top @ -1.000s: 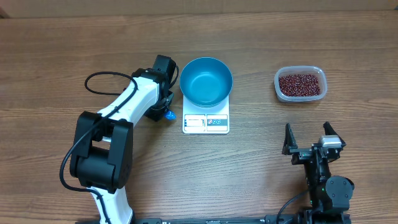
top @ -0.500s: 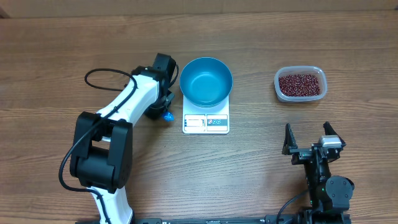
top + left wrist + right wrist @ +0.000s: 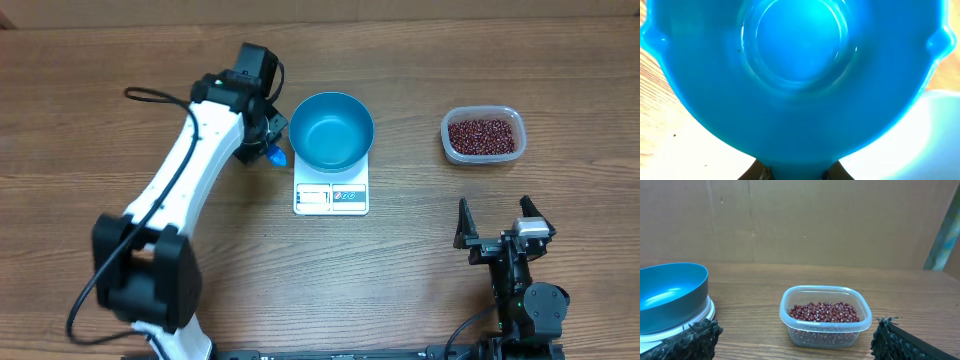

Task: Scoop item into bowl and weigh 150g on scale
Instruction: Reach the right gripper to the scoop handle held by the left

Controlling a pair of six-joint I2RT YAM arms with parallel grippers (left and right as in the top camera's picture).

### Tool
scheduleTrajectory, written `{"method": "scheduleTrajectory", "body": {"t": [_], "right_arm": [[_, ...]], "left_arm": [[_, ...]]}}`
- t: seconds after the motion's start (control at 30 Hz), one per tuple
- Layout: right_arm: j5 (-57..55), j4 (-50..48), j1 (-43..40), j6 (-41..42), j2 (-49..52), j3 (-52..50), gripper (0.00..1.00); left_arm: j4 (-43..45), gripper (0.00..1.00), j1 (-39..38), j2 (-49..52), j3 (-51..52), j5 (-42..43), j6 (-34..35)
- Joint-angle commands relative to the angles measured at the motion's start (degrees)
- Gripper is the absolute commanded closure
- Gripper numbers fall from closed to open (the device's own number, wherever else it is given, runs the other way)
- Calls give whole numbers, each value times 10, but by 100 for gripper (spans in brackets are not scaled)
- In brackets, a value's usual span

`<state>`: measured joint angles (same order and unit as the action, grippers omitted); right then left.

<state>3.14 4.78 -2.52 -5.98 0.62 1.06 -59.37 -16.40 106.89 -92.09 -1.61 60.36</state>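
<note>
On the wooden counter (image 3: 450, 60) the blue bowl (image 3: 331, 130) sits on the white scale (image 3: 331, 197), covering its rear part, so only the display and button panel show along the front edge. The bowl's inside looks bare blue. The beans (image 3: 483, 135) lie in a maroon heap inside a clear plastic tub (image 3: 510, 113), well apart from the bowl on its right side. The left arm stretches diagonally across the left part of the counter, a black cable (image 3: 140, 95) looping beside it. The left hand (image 3: 266, 148) is just beside the bowl's left rim, closed narrow on the handle of a small blue scoop (image 3: 795, 75). From the left wrist the scoop's cup fills nearly the whole view and hides most of what is below it. The right hand (image 3: 496, 220) sits near the front edge, on the near side of the tub and apart from it, its fingers spread wide and holding nothing. From the right wrist the tub is straight ahead, the bowl on the scale off to the left, and a cardboard wall (image 3: 815, 220) stands behind the counter.
</note>
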Motion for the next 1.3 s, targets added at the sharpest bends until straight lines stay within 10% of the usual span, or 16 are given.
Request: {"method": "scheduleTrajectory", "body": {"t": [0.0, 0.37, 0.6, 0.77, 1.27], "right_arm": [[-1, -2, 3, 2, -5, -6, 0], [132, -19, 3, 46, -5, -6, 0], [399, -27, 3, 549, -5, -6, 0], [420, -27, 3, 698, -5, -6, 0], [442, -47, 3, 714, -4, 18, 10]], "left_arm": [[-4, 96, -8, -77, -18, 11, -58], [-6, 96, -109, -148, -18, 10, -89], [2, 96, -189, -148, -18, 10, 22], [0, 96, -218, -148, -18, 19, 90], [42, 96, -282, -63, -17, 84, 295]]}}
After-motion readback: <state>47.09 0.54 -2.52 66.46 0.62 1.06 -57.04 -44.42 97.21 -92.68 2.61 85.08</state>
